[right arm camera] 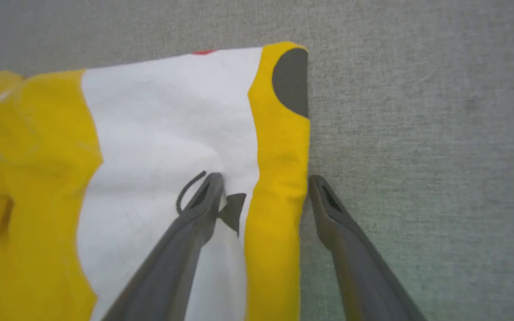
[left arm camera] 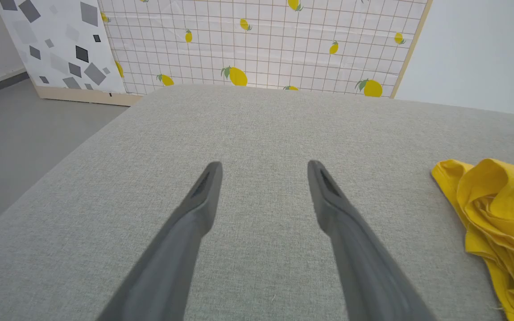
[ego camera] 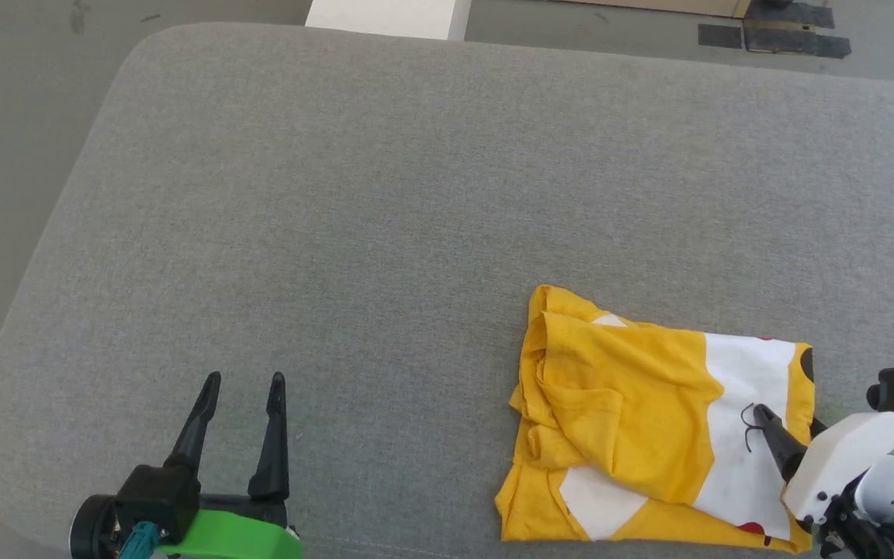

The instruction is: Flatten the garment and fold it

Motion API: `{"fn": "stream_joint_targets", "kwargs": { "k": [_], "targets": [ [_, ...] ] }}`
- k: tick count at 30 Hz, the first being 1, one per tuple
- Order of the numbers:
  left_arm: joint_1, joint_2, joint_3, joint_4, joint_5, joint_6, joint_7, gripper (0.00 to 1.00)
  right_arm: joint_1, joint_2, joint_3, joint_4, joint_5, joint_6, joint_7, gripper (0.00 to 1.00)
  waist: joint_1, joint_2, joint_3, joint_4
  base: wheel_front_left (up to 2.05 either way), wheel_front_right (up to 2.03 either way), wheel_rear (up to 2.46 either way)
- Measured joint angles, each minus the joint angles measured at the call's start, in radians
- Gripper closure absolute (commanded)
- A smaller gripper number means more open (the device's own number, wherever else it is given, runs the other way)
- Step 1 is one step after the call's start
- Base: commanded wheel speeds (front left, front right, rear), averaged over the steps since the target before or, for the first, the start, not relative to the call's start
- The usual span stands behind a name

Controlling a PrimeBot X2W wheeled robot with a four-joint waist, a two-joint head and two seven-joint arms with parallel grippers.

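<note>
The garment (ego camera: 649,419), a mustard-yellow T-shirt with a white patch and black printed marks, lies folded into a rough rectangle at the front right of the grey surface. My right gripper (ego camera: 787,421) is open at its right edge. In the right wrist view the right gripper (right arm camera: 264,178) straddles the garment's (right arm camera: 279,147) yellow border: one finger rests over the white patch, the other over bare cushion. My left gripper (ego camera: 245,380) stands open and empty at the front left, far from the cloth. In the left wrist view the left gripper (left arm camera: 263,165) points across bare cushion, with the garment's (left arm camera: 498,209) rumpled side at the right.
The grey padded surface (ego camera: 416,194) has rounded corners, with floor beyond its left edge. A white block (ego camera: 385,15) and dark mats (ego camera: 773,35) lie on the floor behind it. A lemon-print panel (left arm camera: 261,40) and a speckled panel (left arm camera: 56,44) stand beyond the far edge.
</note>
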Motion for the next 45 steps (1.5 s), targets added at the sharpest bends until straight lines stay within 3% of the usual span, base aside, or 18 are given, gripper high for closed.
{"fn": "stream_joint_targets", "kwargs": {
  "k": [1, 3, 11, 16, 25, 34, 38, 45],
  "targets": [
    [0.000, 0.001, -0.001, 0.000, 0.000, 0.000, 0.000, 0.00, -0.004, 0.000, -0.002, 0.003, 0.005, 0.000, 0.006, 0.67, 0.0000, 0.0000, 0.002, 0.001, 0.00, 0.00, 0.00],
    [-0.003, 0.005, -0.007, 0.001, 0.002, 0.000, 0.000, 0.00, -0.009, -0.001, -0.003, 0.006, 0.005, 0.000, 0.009, 1.00, 0.0000, 0.0000, 0.006, 0.003, 0.00, 0.00, 0.00],
    [-0.021, 0.009, -0.034, 0.000, 0.010, -0.001, 0.000, 0.00, -0.020, 0.003, 0.020, -0.011, -0.006, 0.000, 0.010, 1.00, 0.0001, 0.0000, -0.006, -0.023, 0.00, 0.00, 0.00],
    [-0.022, 0.008, -0.046, -0.006, 0.012, -0.001, 0.000, 0.00, -0.040, -0.034, 0.054, -0.059, -0.024, 0.000, 0.020, 1.00, 0.0000, 0.0000, -0.014, -0.057, 0.00, 0.00, 0.00],
    [-0.054, 0.021, -0.067, -0.019, 0.034, -0.001, 0.000, 0.00, -0.158, -0.181, 0.134, -0.091, -0.077, 0.000, 0.064, 1.00, 0.0000, 0.0000, -0.006, -0.137, 0.00, 0.00, 0.00],
    [-0.104, 0.044, -0.086, -0.053, 0.040, -0.005, 0.005, 0.00, -0.304, -0.372, 0.215, -0.061, -0.146, 0.000, 0.087, 1.00, 0.0000, 0.0000, 0.031, -0.237, 0.00, 0.00, 0.00],
    [-0.137, 0.062, -0.091, -0.081, 0.048, -0.006, 0.018, 0.00, -0.360, -0.461, 0.243, -0.035, -0.178, 0.000, 0.077, 1.00, 0.0000, 0.0001, 0.063, -0.275, 0.00, 0.00, 0.00],
    [-0.192, 0.095, -0.104, -0.130, 0.061, -0.008, 0.052, 0.00, -0.451, -0.558, 0.258, 0.032, -0.228, 0.000, 0.034, 1.00, 0.0000, 0.0001, 0.141, -0.322, 0.00, 0.00, 0.00]
  ]
}}
